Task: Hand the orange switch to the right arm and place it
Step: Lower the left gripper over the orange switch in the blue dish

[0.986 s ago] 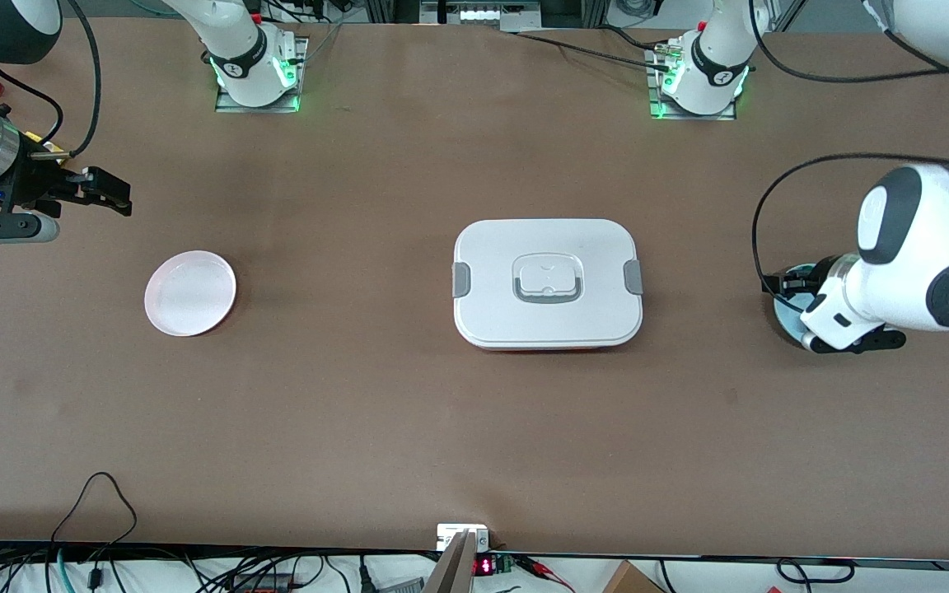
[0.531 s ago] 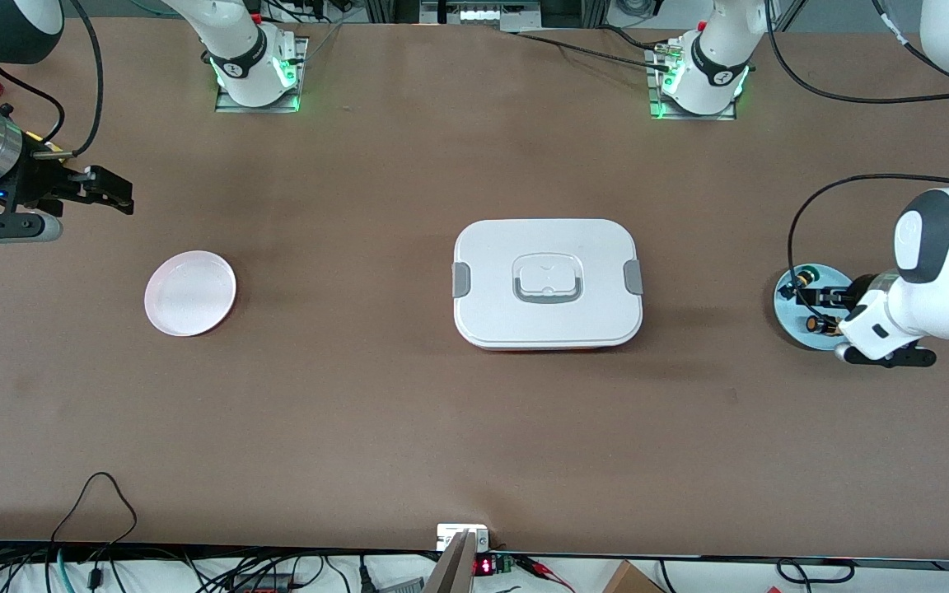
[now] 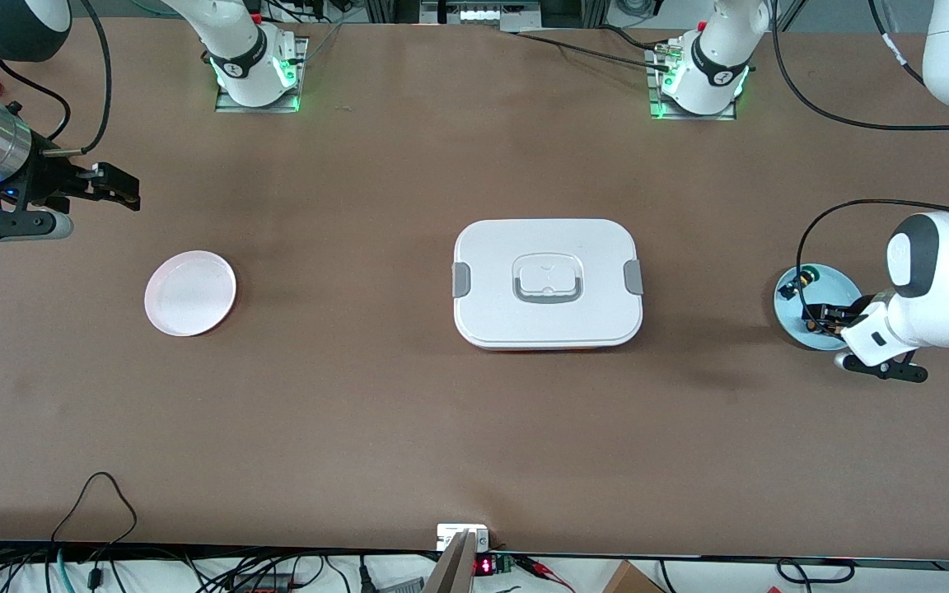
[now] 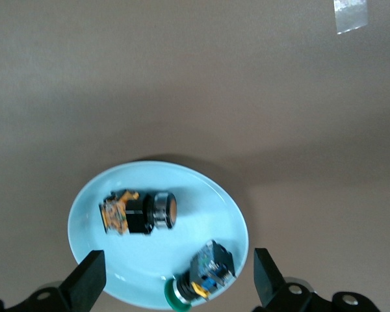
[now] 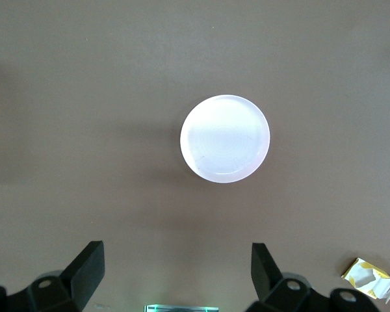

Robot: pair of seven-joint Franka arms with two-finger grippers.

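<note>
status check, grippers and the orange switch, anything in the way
Left gripper open over blue plate. Right gripper open, waiting near pink plate. Orange switch on its side on blue plate. Green switch beside it, apart.

Matt brown table (image 3: pixel 409 428), glossy plastic lidded box (image 3: pixel 547 247), brass-terminalled orange switch (image 4: pixel 140 213)

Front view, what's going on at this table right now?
The left tool, open, hovers over the light blue plate, where the orange switch and a green switch lie, neither held. The right tool, open and empty, waits over the table near the pink plate. A closed white lunch box sits mid-table.
</note>
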